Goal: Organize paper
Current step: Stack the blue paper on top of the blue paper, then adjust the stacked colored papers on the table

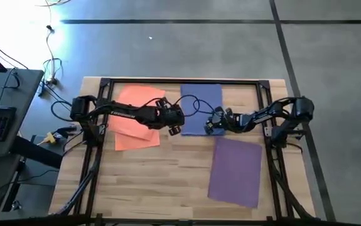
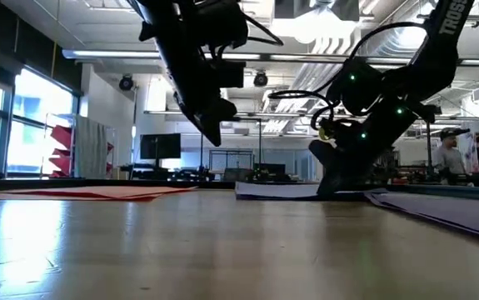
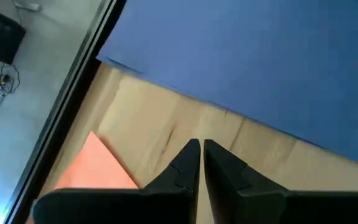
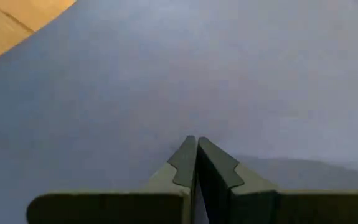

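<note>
Now both pincers meet near the blue sheet at centre frame.

Right gripper (image 1: 213,125), fingers pressed together, rests tip-down on the matte blue paper (image 1: 201,94); left gripper (image 1: 174,130), also closed, hangs above bare wood beside it. Orange sheets (image 1: 130,133) lie overlapped at upper left, a purple sheet (image 1: 235,171) lower right, all flat rectangles on the grained wooden table (image 1: 161,182).

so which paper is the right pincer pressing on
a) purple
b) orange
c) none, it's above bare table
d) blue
d: in the high view the right pincer sits on the blue paper, and its wrist view shows closed fingers against a blue sheet.
</note>
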{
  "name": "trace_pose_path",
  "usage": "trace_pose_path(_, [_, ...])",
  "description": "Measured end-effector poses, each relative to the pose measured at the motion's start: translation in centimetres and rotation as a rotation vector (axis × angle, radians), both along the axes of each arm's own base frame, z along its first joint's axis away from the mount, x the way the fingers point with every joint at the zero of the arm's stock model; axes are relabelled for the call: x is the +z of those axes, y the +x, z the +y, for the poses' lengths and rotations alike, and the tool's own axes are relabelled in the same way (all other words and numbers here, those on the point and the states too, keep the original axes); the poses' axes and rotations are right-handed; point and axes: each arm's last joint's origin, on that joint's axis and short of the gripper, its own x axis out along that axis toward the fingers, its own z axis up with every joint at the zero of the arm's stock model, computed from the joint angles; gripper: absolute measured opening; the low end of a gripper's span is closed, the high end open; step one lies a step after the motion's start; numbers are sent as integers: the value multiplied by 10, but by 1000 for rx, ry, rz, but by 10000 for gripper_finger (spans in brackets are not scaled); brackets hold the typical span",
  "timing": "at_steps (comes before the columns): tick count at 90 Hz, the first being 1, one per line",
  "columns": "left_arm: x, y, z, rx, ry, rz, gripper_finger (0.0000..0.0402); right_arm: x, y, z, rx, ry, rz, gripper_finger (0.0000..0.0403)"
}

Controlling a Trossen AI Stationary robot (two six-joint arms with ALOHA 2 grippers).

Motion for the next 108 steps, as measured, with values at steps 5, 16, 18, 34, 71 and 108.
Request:
trace_pose_path(5, [0,0,-1,0,4,-1,0,3,2,2,1,-13,-8,0])
trace_pose_path(16, [2,0,-4,6,36,0,0,16,5,9,19,-64,-20,0])
trace_pose_path(18, [3,-1,-4,6,40,1,0,20,5,10,19,-80,-29,0])
trace_pose_path(34, [20,-7,-10,10,65,-45,0,62,4,28,71,-169,-156,0])
trace_pose_path(71, [39,-14,-63,-122,35,-124,0,90,-57,166,335,-10,-292,0])
trace_pose_path(108, [45,-40,-121,-136,-72,-151,0,36,-87,227,453,160,-40,0])
